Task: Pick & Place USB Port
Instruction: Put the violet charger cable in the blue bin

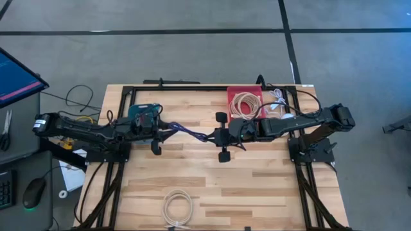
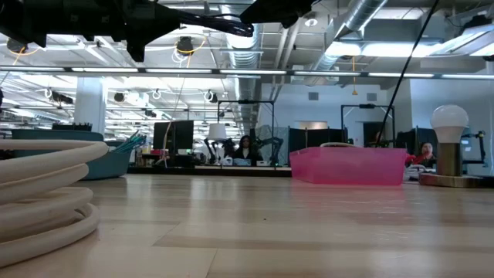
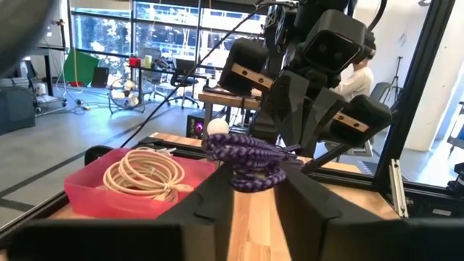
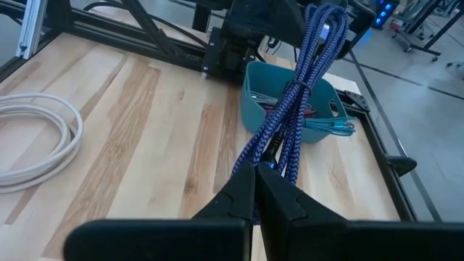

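Cream coiled cable (image 1: 177, 208) lies loose at the near edge of the light wooden worktop (image 1: 212, 186), touching nothing; low view shows it as a thick stack of loops at the left.

Mid-worktop, raised off the wood: purple braided USB cable (image 1: 189, 133) stretched between both arms. Right gripper (image 1: 223, 136) is clamped tight on one end, fingers together on the braid (image 4: 279, 156) in its wrist view. Left gripper (image 1: 156, 136) sits at the other end, its fingers (image 3: 206, 203) either side of the bunched purple loops (image 3: 250, 163); can't tell if they actually pinch it.

Farther back, left side: teal plastic bin (image 1: 142, 114) under the left arm, with a few cables inside in the right wrist view. Back right: pink plastic tray (image 1: 244, 102) holding a cream cable coil (image 1: 244, 104). Just right of it, white cable bundle (image 1: 277, 102) on the wood.
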`<state>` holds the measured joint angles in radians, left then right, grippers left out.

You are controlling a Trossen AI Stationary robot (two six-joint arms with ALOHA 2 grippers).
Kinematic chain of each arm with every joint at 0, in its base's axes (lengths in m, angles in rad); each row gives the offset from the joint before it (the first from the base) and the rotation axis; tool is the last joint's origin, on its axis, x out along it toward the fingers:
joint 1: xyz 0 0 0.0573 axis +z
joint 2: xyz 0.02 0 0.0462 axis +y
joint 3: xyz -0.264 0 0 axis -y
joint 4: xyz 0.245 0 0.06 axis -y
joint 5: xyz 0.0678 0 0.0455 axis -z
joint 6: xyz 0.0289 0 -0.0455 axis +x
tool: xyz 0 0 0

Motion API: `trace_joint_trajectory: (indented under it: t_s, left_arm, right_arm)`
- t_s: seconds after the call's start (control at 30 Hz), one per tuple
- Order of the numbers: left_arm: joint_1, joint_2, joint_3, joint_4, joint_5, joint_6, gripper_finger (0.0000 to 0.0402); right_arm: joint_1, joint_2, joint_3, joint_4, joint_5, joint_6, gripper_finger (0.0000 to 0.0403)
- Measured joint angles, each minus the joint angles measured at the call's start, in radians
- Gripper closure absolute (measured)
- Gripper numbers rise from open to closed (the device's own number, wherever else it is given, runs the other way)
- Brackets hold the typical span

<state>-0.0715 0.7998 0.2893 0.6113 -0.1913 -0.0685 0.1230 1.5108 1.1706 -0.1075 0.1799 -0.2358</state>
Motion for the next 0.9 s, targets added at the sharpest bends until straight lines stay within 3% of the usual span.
trace_joint_trajectory:
  t_s: [0.23, 0.6, 0.8, 0.9]
  left_arm:
    - [0.000, 0.000, 0.000, 0.004, -0.002, 0.003, 0.0389]
    - [0.000, 0.000, 0.000, 0.004, -0.025, 0.004, 0.0393]
    - [0.000, 0.000, 0.000, 0.003, -0.054, 0.017, 0.0394]
    - [0.001, 0.000, 0.000, -0.005, -0.100, 0.038, 0.0395]
  right_arm:
    - [0.000, 0.000, 0.000, -0.003, 0.000, 0.001, 0.0403]
    - [0.000, 0.000, 0.000, -0.003, 0.001, 0.016, 0.0399]
    - [-0.010, -0.005, 0.000, -0.084, 0.005, 0.053, 0.0377]
    - [-0.010, -0.008, 0.001, -0.112, 0.058, 0.054, 0.0360]
